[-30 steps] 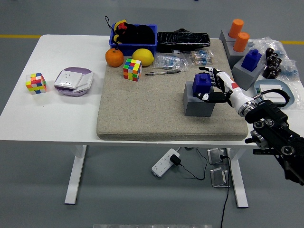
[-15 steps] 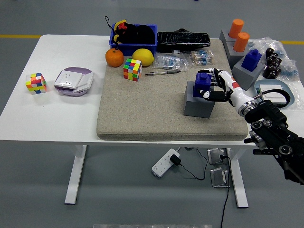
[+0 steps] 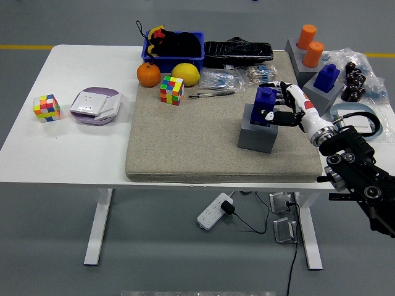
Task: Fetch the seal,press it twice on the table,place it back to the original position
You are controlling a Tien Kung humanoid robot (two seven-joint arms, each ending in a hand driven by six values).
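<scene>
- Right robot hand: I see it reaching in from the right edge, fingers curled around the blue seal, thumb on the near face. I log it as grasping the seal.
- Blue seal: it sits at the top of its grey holder block; I cannot tell whether its base is lifted clear of the block or seated in it.
- Grey holder block: directly under the robot hand's fingertips, on the beige mat near the mat's right side.
- Left of the robot hand, on the mat: a pen and a colour cube. Further left, an orange and a lemon at the mat's far edge.
- Beyond the robot hand, toward the far side: a second grey block with a blue seal, and behind it two orange cylinders on a grey stand.
- Far left of the robot hand, on the bare white tabletop: a purple-and-white box and a second colour cube.
- Far edge, left of the robot hand: a blue bin with dark contents, and a black wrapped bundle beside it.
- Left arm: I find none in the head view.
</scene>
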